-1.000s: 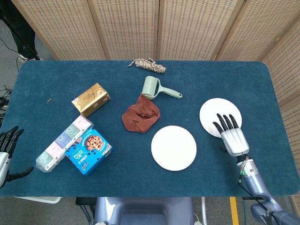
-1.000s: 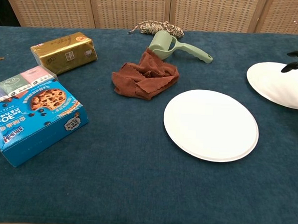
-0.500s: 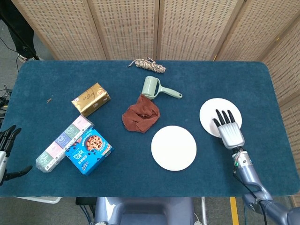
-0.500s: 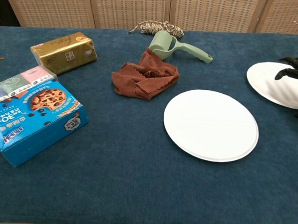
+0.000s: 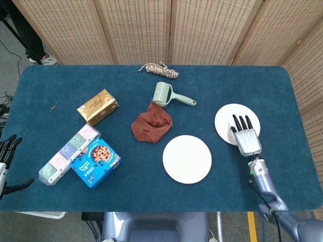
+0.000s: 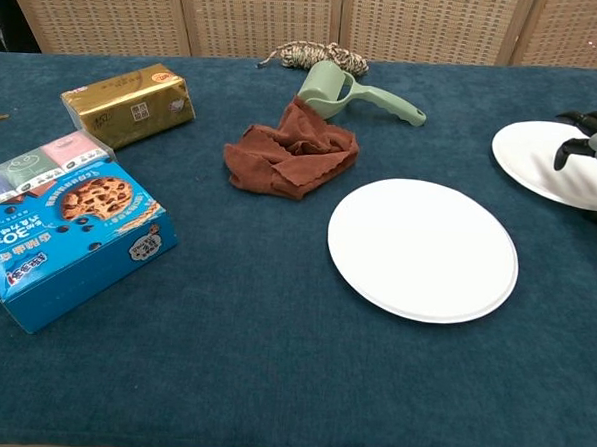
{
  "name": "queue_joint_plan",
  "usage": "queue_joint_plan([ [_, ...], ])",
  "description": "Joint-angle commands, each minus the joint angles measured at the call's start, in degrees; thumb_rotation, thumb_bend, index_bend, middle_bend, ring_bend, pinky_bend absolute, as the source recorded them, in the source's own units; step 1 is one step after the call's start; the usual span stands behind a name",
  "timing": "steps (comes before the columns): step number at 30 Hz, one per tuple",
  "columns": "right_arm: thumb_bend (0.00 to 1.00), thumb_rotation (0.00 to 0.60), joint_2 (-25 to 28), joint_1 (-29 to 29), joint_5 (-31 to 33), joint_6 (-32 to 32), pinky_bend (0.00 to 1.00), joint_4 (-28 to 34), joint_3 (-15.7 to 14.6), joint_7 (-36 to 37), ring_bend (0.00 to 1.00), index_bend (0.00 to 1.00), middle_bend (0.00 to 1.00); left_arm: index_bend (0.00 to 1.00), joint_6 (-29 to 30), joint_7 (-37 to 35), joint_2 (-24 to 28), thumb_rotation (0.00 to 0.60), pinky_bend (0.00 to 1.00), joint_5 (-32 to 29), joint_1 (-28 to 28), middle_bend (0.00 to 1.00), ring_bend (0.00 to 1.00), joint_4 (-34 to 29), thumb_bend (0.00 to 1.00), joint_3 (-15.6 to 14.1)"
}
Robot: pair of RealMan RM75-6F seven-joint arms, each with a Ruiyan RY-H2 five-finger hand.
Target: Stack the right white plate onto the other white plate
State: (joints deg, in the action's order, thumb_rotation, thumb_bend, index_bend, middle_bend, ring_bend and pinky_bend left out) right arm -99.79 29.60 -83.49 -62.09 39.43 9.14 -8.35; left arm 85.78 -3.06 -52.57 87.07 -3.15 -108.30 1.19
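Observation:
The right white plate (image 5: 228,121) (image 6: 530,156) lies on the blue table near its right side. My right hand (image 5: 246,135) (image 6: 595,149) lies over the plate's near right part, dark fingers stretched flat and apart across its top; whether the thumb is under the rim is hidden. The other white plate (image 5: 186,159) (image 6: 422,248) lies flat in the middle front, a short gap left of the first. My left hand (image 5: 6,160) hangs off the table's front left corner, fingers apart and holding nothing.
A brown cloth (image 5: 151,123) and a green roller (image 5: 169,95) lie behind the middle plate. A gold box (image 5: 98,106), a pastel pack (image 5: 68,154) and a blue cookie box (image 5: 95,161) sit at the left. A rope bundle (image 5: 159,69) lies at the back edge.
My right hand has slid forward and slightly left, further over the right plate. The left hand has stayed where it was at the table's corner. The plates have barely moved.

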Motion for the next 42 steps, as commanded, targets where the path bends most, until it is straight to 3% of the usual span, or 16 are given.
queue_joint_plan([
  [1, 0.14, 0.600, -1.08, 0.20, -0.05, -0.79, 0.00, -1.61, -0.25, 0.55, 0.00, 0.36, 0.00, 0.00, 0.10, -0.14, 0.06, 0.600, 0.00, 0.08, 0.05, 0.00, 0.00, -0.02, 0.00, -0.01],
  [5, 0.26, 0.600, -1.97, 0.25, -0.04, -1.33, 0.00, -3.41, -0.48, 1.34, 0.00, 0.41, 0.00, 0.00, 0.14, -0.34, 0.13, 0.600, 0.00, 0.24, 0.08, 0.00, 0.00, -0.01, 0.00, -0.07],
  [11, 0.29, 0.600, -3.22, 0.28, -0.41, -2.89, 0.00, -6.06, -0.91, 3.26, 0.00, 0.53, 0.02, 0.00, 0.22, -0.57, 0.22, 0.600, 0.00, 0.41, 0.12, 0.00, 0.00, 0.02, 0.00, -0.11],
  [18, 0.55, 0.600, -4.63, 0.29, -1.12, -5.08, 0.00, -10.25, -1.42, 7.10, 0.00, 0.55, 0.05, 0.00, 0.09, -0.74, 0.24, 0.600, 0.00, 0.65, 0.07, 0.00, 0.00, 0.01, 0.00, -0.22],
  [22, 0.62, 0.600, -4.93, 0.29, -1.30, -5.65, 0.00, -11.45, -1.66, 8.40, 0.00, 0.58, 0.06, 0.00, 0.13, -0.68, 0.25, 0.600, 0.00, 0.75, 0.08, 0.00, 0.00, 0.00, 0.00, -0.25],
  [33, 0.64, 0.600, -5.62, 0.40, -1.28, -7.01, 0.01, -12.92, -1.83, 9.45, 0.00, 0.63, 0.08, 0.00, 0.18, -0.89, 0.35, 0.600, 0.00, 0.95, 0.13, 0.00, 0.00, -0.07, 0.00, -0.37],
  [39, 0.64, 0.600, -5.66, 0.23, -1.74, -10.75, 0.04, -13.49, -1.60, 12.69, 0.00, 0.66, 0.11, 0.00, 0.07, -1.21, 0.42, 0.600, 0.00, 0.98, 0.08, 0.00, 0.00, -0.02, 0.00, -0.39],
  [42, 0.64, 0.600, -5.03, -0.62, -2.91, -15.51, 0.05, -13.78, -2.01, 15.98, 0.00, 0.67, 0.12, 0.00, 0.18, -1.44, 0.55, 0.600, 0.00, 1.17, 0.13, 0.00, 0.00, -0.13, 0.00, -0.45],
])
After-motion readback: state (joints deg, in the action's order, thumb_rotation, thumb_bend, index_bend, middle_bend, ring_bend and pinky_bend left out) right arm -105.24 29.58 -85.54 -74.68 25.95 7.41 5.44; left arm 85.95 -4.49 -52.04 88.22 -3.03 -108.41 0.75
